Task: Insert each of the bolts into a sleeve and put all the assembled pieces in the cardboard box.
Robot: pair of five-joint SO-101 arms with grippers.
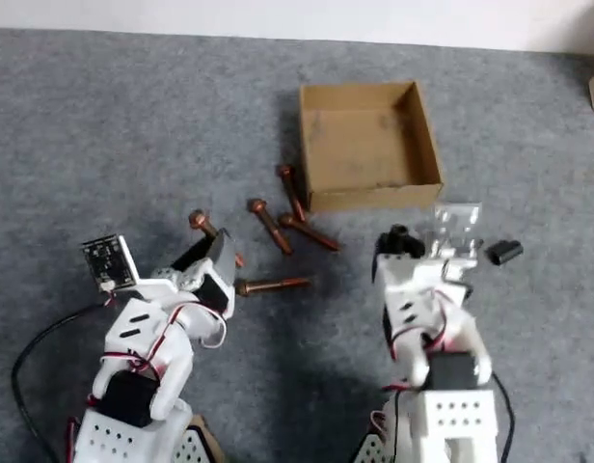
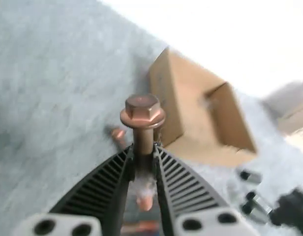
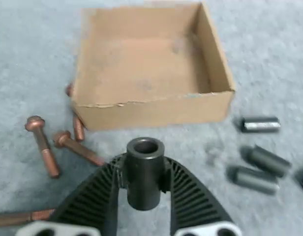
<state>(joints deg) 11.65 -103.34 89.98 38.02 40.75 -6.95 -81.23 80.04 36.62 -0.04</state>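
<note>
With the left gripper (image 2: 143,147), pinching a bolt (image 2: 142,118) by its shank, jaws narrow, head clear of the tips. With the right gripper (image 3: 143,164), clasping a dark sleeve (image 3: 144,177), bore showing. Facing the cardboard box (image 1: 369,198) in the upper middle of the high view, with loose bolts (image 1: 268,224) lying just beside its near left corner and loose sleeves (image 3: 259,124) lying near its right corner.

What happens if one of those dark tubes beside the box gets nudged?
The loose sleeve is a smooth cylinder on its side, so it would probably roll, though the carpet likely slows it. It looks rigid, perhaps metal, so fairly heavy.
</note>
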